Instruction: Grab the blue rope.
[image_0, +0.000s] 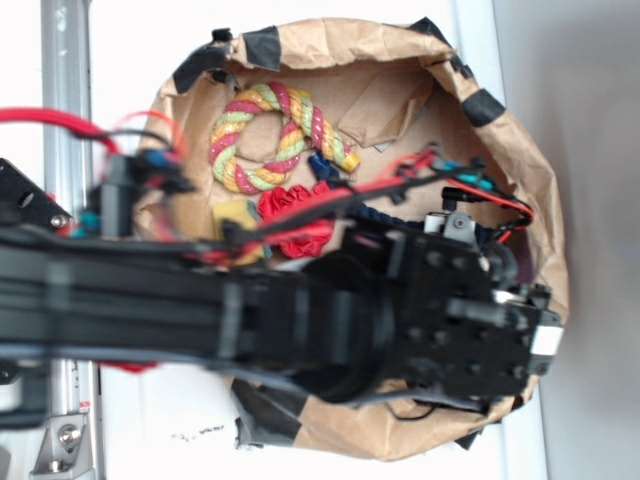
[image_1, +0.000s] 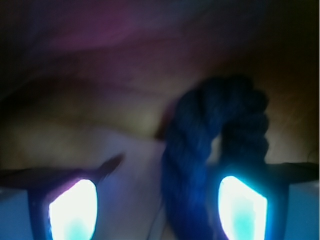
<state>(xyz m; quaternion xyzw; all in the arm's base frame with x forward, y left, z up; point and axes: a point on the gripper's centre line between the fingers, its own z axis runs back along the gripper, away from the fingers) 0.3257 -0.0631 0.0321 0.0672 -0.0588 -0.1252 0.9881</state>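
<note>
In the wrist view the blue rope (image_1: 200, 150) is a thick navy twisted loop arching up over the brown paper. One strand runs down between my fingers, close to the right finger (image_1: 242, 207). My gripper (image_1: 157, 195) is open, its glowing pads wide apart, with a broad gap between the left finger (image_1: 72, 210) and the rope. In the exterior view my black arm (image_0: 400, 320) reaches down into the paper bag (image_0: 525, 180) and hides the gripper. Only a short dark stretch of the blue rope (image_0: 372, 213) shows past the arm.
A red-yellow-green twisted rope (image_0: 270, 135) lies coiled at the back of the bag. A red crinkled item (image_0: 295, 205) and a yellow object (image_0: 237, 215) sit beside it. The bag's walls, patched with black tape (image_0: 262, 45), rise all round. Red cables (image_0: 400, 180) cross above.
</note>
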